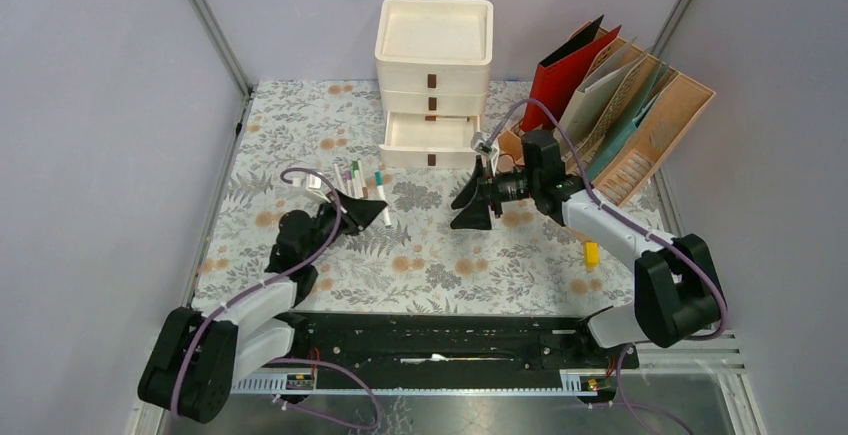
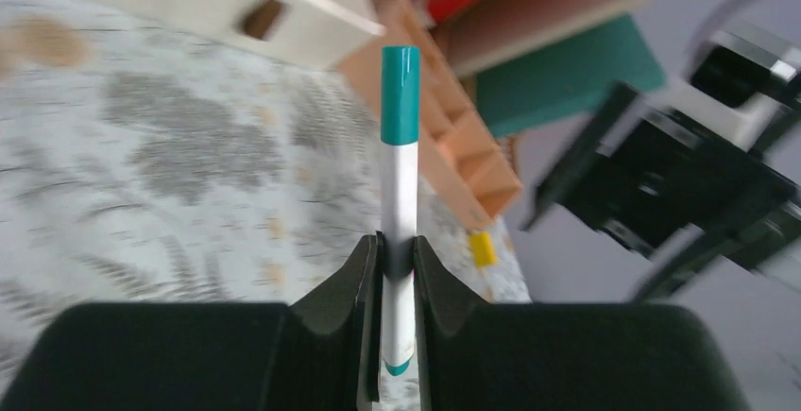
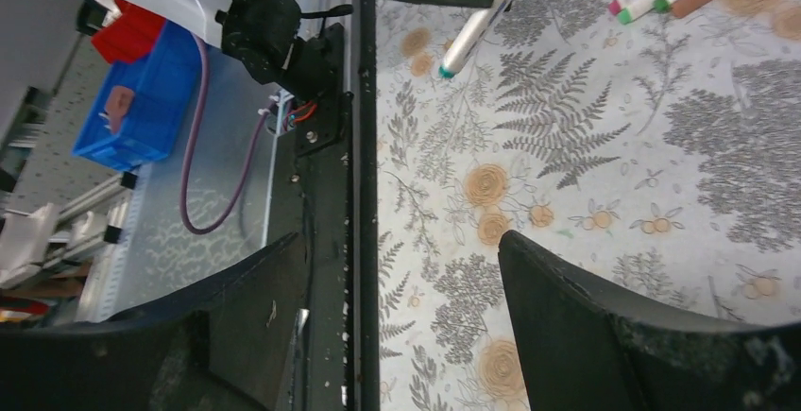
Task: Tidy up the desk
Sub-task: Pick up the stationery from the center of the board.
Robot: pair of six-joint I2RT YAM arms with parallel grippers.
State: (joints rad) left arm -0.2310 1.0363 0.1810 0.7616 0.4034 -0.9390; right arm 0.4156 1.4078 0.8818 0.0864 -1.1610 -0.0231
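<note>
Left wrist: gripper (image 2: 398, 252) (tight) around marker (image 2: 399, 170)

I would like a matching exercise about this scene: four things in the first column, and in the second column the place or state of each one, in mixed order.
Column one:
1. teal-capped marker
2. lowest drawer of the white drawer unit
3. red folder
4. small yellow item

Column two:
A. stands in the wooden file rack
B. lies on the desk beside the right arm
C. clamped between the jaws of the left gripper
D. pulled open

Pairs: 1-C, 2-D, 3-A, 4-B.
</note>
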